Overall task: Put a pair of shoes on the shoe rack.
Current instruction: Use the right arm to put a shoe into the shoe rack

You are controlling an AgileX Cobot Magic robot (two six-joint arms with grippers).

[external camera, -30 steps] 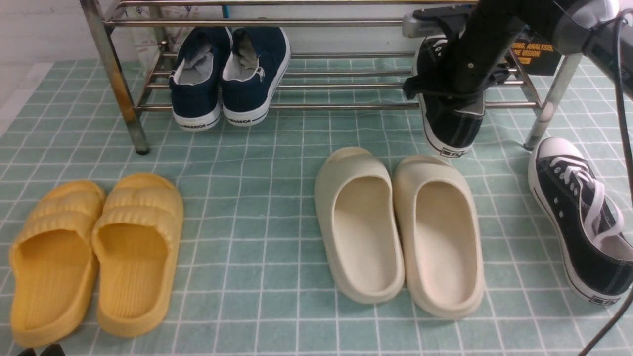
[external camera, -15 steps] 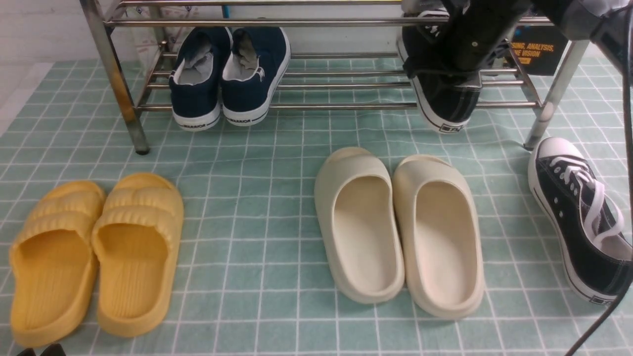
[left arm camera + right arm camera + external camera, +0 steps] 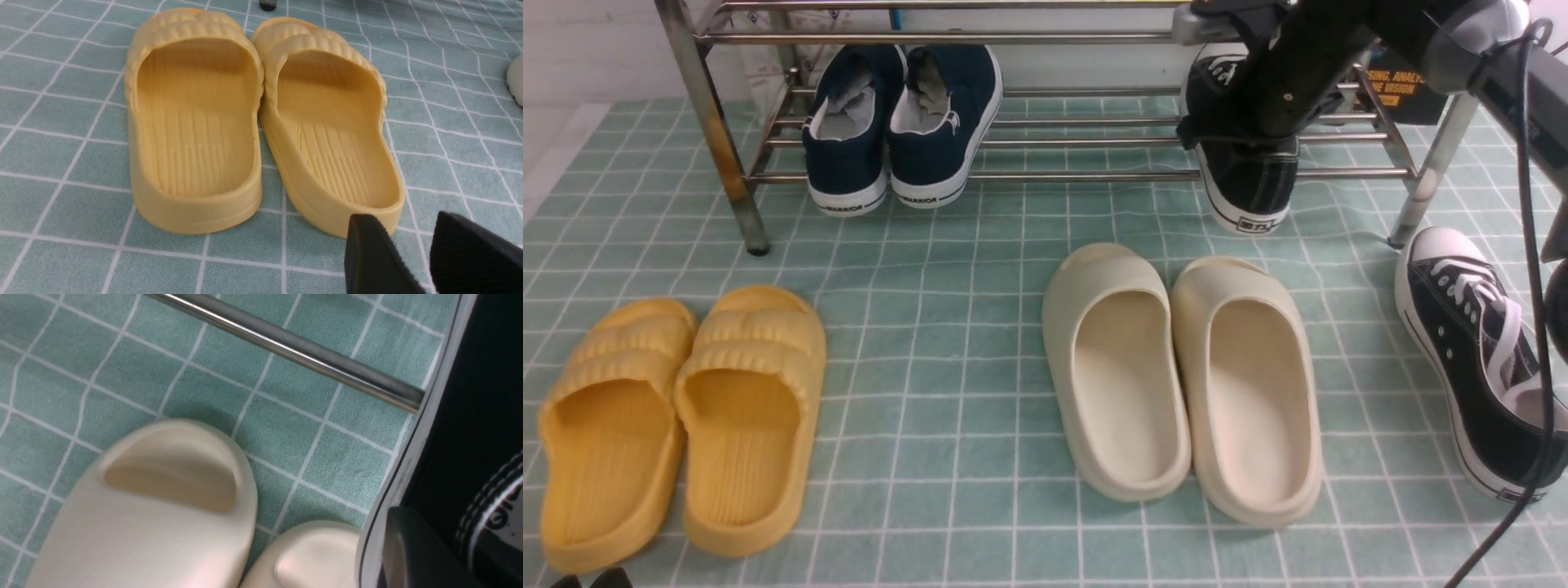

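my left fingers (image 3: 376, 257): spread, holding nothing, near the yellow slippers (image 3: 678, 416), lower left | my right fingers (image 3: 416, 551): pinching one black sneaker (image 3: 1250, 188), upper right, on the shoe rack (image 3: 1094, 175) lower bars, heel overhanging the front bar | second black sneaker (image 3: 1470, 359): right edge, on the checked cloth (image 3: 980, 343)

black sneaker (image 3: 1250, 186) over chrome rack's (image 3: 1094, 174) front bar, mate (image 3: 1470, 359) beside rack

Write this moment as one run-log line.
right tool: grips black canvas white-soled sneaker on chrome metal shoe rack | matching second sneaker: on green checked mat | left tool: open by yellow foam slippers
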